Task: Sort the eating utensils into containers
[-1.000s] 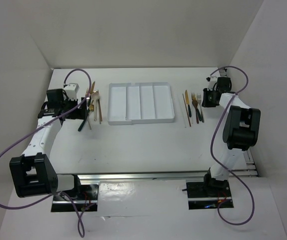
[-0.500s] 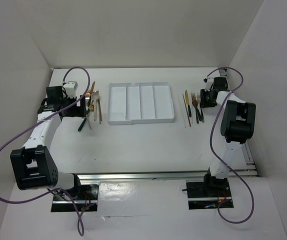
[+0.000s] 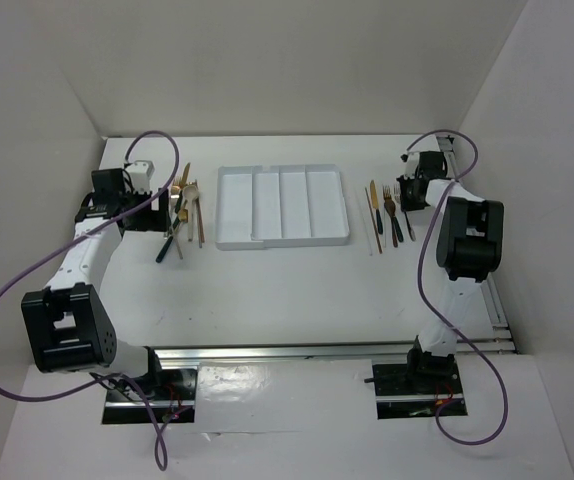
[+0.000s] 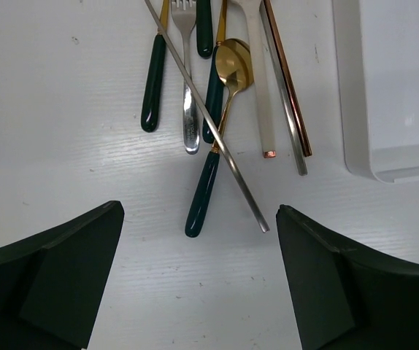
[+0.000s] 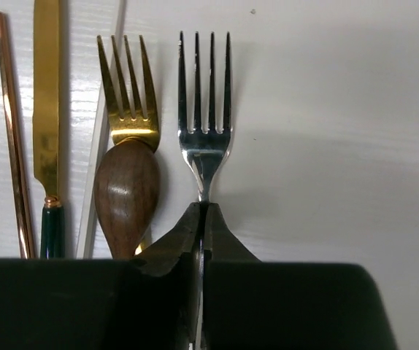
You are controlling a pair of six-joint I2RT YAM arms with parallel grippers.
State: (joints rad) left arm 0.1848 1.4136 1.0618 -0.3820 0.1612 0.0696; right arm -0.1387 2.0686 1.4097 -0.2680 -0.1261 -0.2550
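**Right pincer closed on silver fork at the neck**

- Right pincer (image 5: 202,208): tips pressed together on the narrow neck of the silver fork (image 5: 204,138), just below the tines. The fork lies flat on the table (image 3: 267,290), right of the tray (image 3: 282,238), tines pointing away from the wrist. Its handle is hidden under the fingers.
- Close on the fork's left: gold fork (image 5: 128,109), whose neck runs under a brown wooden piece (image 5: 125,193), then a gold knife (image 5: 47,109) and a copper chopstick (image 5: 11,131). None touch the silver fork.
- Left pincer (image 4: 197,219): jaws spread wide, holding nothing, above the crossed pile left of the tray, where a silver chopstick (image 4: 209,124) lies across a gold spoon (image 4: 233,65).
- All four tray compartments look bare from above.

Handling, judged: the fork is light, stiff and smooth metal, likely slippery. The neck is its thinnest part, so the hold is small. With the handle trailing behind, it may pivot or droop on lifting. A hold nearer mid-length would balance better. Lift straight up to clear the gold fork.
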